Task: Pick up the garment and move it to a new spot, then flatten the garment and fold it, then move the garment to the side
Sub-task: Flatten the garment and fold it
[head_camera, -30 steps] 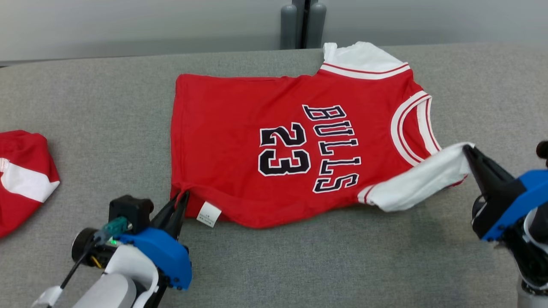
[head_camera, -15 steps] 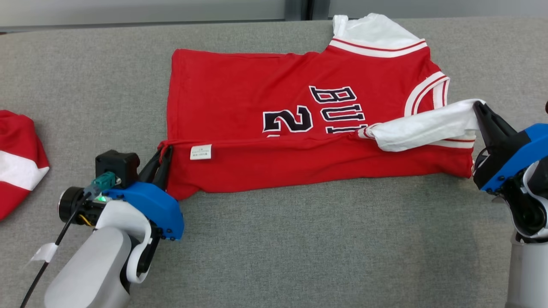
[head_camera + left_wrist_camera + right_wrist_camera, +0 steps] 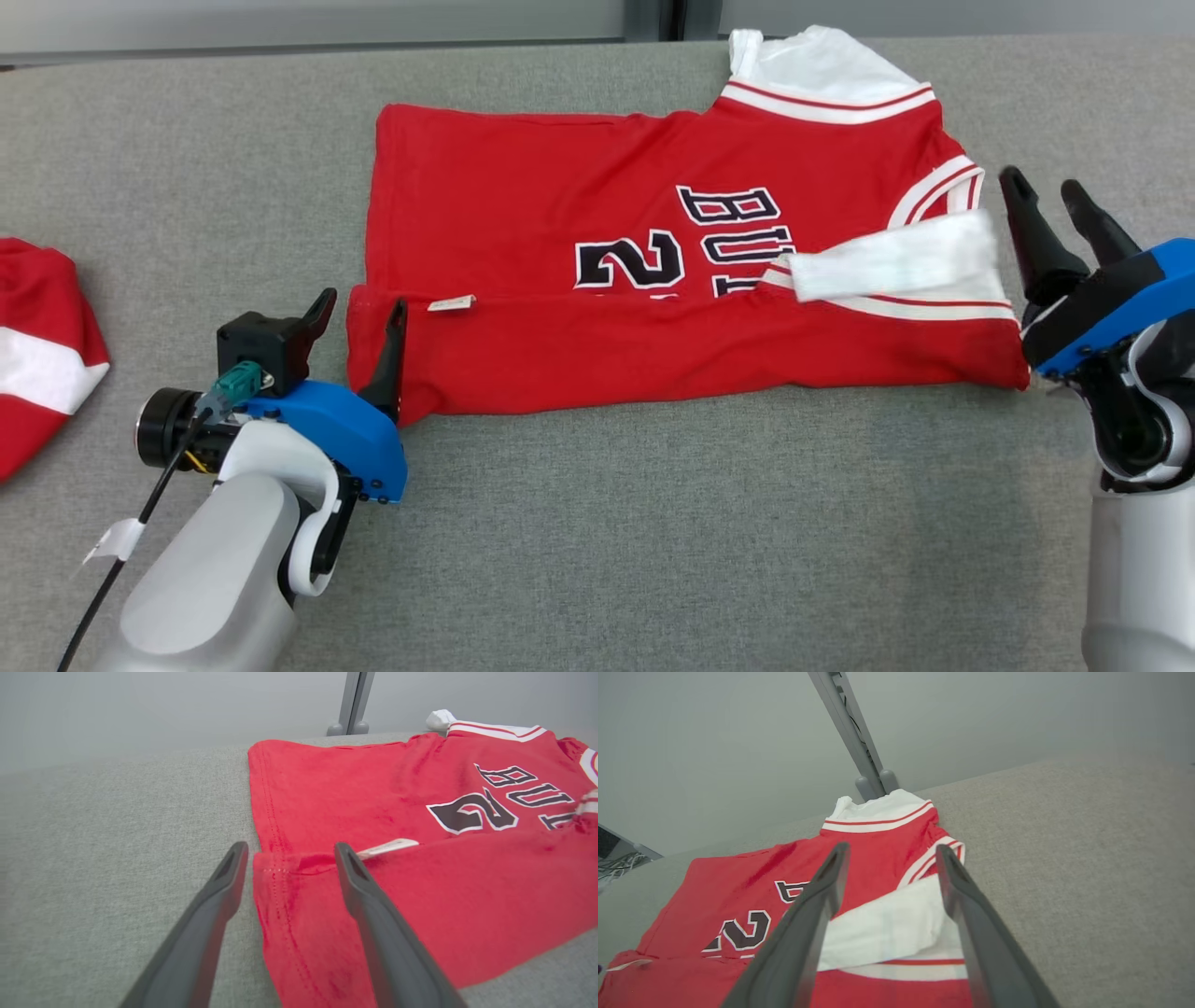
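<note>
Jaws on both sides stand wide apart and hold nothing. At the far left lies another red cloth (image 3: 47,355), well apart from the work. Next, the left gripper (image 3: 364,306) straddles the left hem corner of the jersey (image 3: 560,224), where the near edge is folded up over the front and a tag (image 3: 451,302) shows at the fold. The jersey lies mid-table (image 3: 653,523), collar to the right, with a white sleeve (image 3: 887,266) laid across it. The right gripper (image 3: 1040,187) hovers just beside the sleeve end. I judge the jersey light, soft and limp. Lifted by one layer it would likely sag and unfold, so pinch both layers at the fold's two ends.
</note>
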### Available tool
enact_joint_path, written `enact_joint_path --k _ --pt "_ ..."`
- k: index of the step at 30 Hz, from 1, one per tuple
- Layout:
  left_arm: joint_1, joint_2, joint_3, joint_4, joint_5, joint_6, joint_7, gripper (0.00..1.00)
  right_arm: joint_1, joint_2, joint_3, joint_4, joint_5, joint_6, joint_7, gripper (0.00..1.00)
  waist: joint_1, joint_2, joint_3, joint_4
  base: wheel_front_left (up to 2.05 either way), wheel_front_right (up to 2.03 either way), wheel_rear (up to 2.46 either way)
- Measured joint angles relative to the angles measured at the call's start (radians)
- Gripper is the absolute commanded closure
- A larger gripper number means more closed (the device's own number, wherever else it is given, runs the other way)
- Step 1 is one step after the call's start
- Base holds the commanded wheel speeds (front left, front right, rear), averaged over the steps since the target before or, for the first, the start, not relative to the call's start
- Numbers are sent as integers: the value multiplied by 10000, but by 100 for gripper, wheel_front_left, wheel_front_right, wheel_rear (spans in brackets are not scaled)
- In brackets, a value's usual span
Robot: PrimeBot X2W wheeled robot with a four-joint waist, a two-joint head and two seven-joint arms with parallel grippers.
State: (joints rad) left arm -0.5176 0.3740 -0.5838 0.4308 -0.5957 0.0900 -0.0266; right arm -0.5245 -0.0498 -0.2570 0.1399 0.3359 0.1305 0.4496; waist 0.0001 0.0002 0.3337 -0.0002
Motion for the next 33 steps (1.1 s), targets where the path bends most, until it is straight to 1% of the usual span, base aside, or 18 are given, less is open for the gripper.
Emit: enact_joint_path --k 3,5,10,13,16,18,23,26,30,33 --pt "18 -58 6 244 0 33 -297 0 -59 8 213 56 523 0 -665 0 0 0 -200 9 0 0 0" --pt "122 -81 6 376 0 73 -451 0 -24 -12 234 178 523 0 -828 0 -1 0 -386 28 0 0 0" --pt "666 -171 -67 558 -12 249 -683 0 690 -247 167 385 -35 0 -686 0 -2 -1 -904 78 0 0 0" --pt "1023 -247 -130 581 -82 320 -619 0 1271 -397 109 364 -863 0 -625 0 -3 -2 -1137 45 0 0 0" --pt "1322 -366 -169 614 -232 395 -491 0 1771 -318 -71 433 -1269 0 -660 0 -3 -2 -1238 -40 0 0 0" --pt "1374 -424 -165 685 -303 516 -439 0 1993 -217 -111 598 -1597 0 -886 0 -3 -3 -1202 -89 0 0 0" --pt "1329 -658 -77 1039 -445 817 -360 0 2029 -79 -140 1476 -2113 0 -1877 0 -1 -2 -917 -188 0 0 0" --pt "1205 -752 -6 1287 -535 955 -276 0 1754 -25 -88 2188 -2360 0 -2313 0 -1 -2 -687 -229 0 0 0" --pt "976 -963 115 1503 -648 970 -391 0 1112 -12 -61 3076 -2351 0 -2688 0 0 -3 -417 -203 0 0 0" --pt "806 -1072 142 1691 -681 943 -476 0 757 -12 -159 3833 -2435 0 -2713 0 -1 -2 -254 -144 0 0 0"
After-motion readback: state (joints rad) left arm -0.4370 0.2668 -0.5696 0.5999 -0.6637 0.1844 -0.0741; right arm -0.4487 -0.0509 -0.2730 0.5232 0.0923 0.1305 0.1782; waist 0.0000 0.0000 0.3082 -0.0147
